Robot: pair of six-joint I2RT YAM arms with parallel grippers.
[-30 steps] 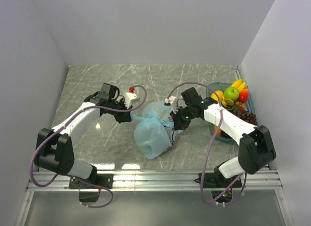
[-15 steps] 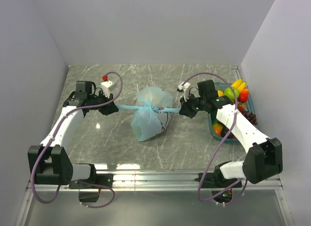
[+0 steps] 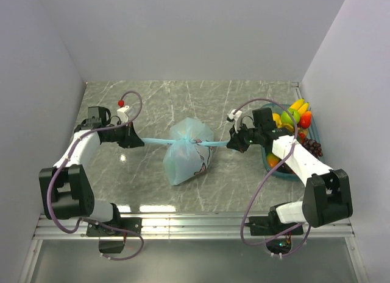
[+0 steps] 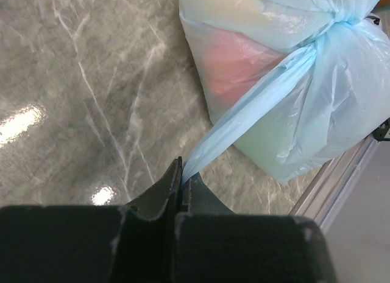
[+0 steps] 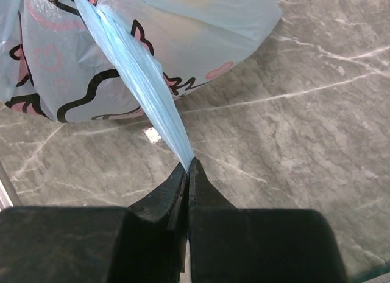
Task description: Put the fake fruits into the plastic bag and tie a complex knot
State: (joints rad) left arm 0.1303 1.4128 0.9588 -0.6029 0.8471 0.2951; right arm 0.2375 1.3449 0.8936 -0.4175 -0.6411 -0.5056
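Now the plastic bag [image 3: 186,158] lies near the middle of the grey marbled surface [image 3: 116,179], about halfway between its left and right edges. Its neck is gathered into a knot [image 3: 194,140] on the side toward the far edge, and the bulging body rests on the surface toward the near edge.

Two thin blue handle strands run out from the knot in opposite directions, both drawn straight and lifted off the surface. The left gripper [image 3: 133,141] is clenched on the end of the left strand [image 3: 155,141]. In the left wrist view its fingers [image 4: 167,188] are pressed together with the strand [image 4: 244,118] pinched between their tips. The right gripper [image 3: 235,143] is likewise clamped on the right strand [image 3: 214,142]. In the right wrist view its dark fingers [image 5: 204,192] meet on the twisted plastic [image 5: 137,82].

Through the thin film, the left wrist view shows a pinkish shape [image 4: 234,61], a pale yellow one above it and a greenish one below; which fruits they are cannot be told. The printed graphic [image 5: 91,94], black outlines with pink marks, faces the right gripper.

Other fake fruits sit heaped in a teal tray [image 3: 279,173] against the right edge of the surface. They include a yellow banana [image 3: 297,104], a green apple [image 3: 290,117], a red piece [image 3: 305,119] and a dark grape bunch [image 3: 312,146], partly hidden behind the right arm.
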